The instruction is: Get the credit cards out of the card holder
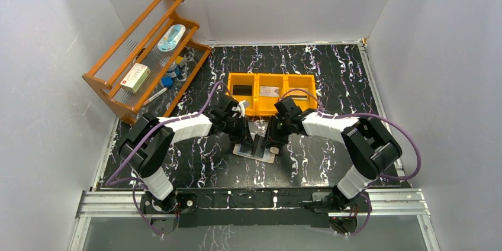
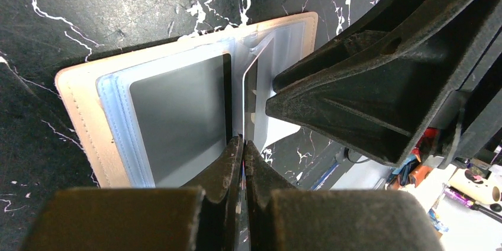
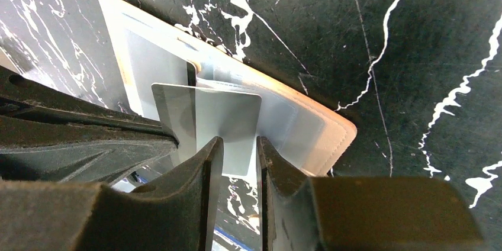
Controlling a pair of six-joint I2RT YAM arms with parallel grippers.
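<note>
Right wrist view: open card holder [image 3: 314, 124] lies mid-frame on the black marble table [image 3: 402, 55], a grey card [image 3: 228, 115] rising from it. The right gripper [image 3: 238, 147] is narrowly parted around the card, grip unclear. The left gripper [image 2: 241, 147] pinches the grey card's edge [image 2: 244, 85]. The card looks thin, stiff and slick: take its free edge squarely
</note>
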